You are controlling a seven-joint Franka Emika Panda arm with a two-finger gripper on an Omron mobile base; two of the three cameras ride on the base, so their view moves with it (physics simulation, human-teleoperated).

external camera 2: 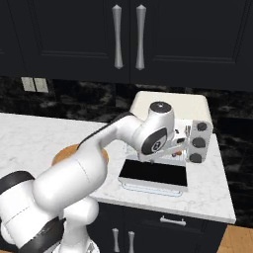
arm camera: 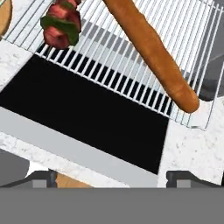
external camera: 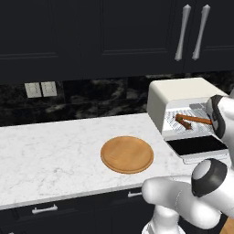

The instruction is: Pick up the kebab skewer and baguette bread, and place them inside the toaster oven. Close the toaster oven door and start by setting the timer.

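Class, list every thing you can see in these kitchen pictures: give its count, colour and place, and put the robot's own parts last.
Toaster oven: one, cream-white, on the counter's right end.
Oven door: one, dark glass, folded down open.
Rack: one, silver wire, inside the oven.
Baguette: one, orange-brown, lying on the rack.
Skewer: one, red and green chunks, on the rack beside the baguette.
Plate: one, round, wooden, on the counter.
Counter: one, white marble.
Cabinets: dark, above.
Gripper: one, dark tips, open, above the door.

Orange-brown baguette bread (arm camera: pixel 154 52) and red-and-green kebab skewer (arm camera: pixel 61 22) on white wire rack (arm camera: pixel 131 74); cream-white toaster oven (external camera: pixel 171 98), black glass toaster oven door (arm camera: pixel 87 113), grey-veined white marble worktop (external camera: pixel 50 155), tan wooden plate (external camera: pixel 127 154).
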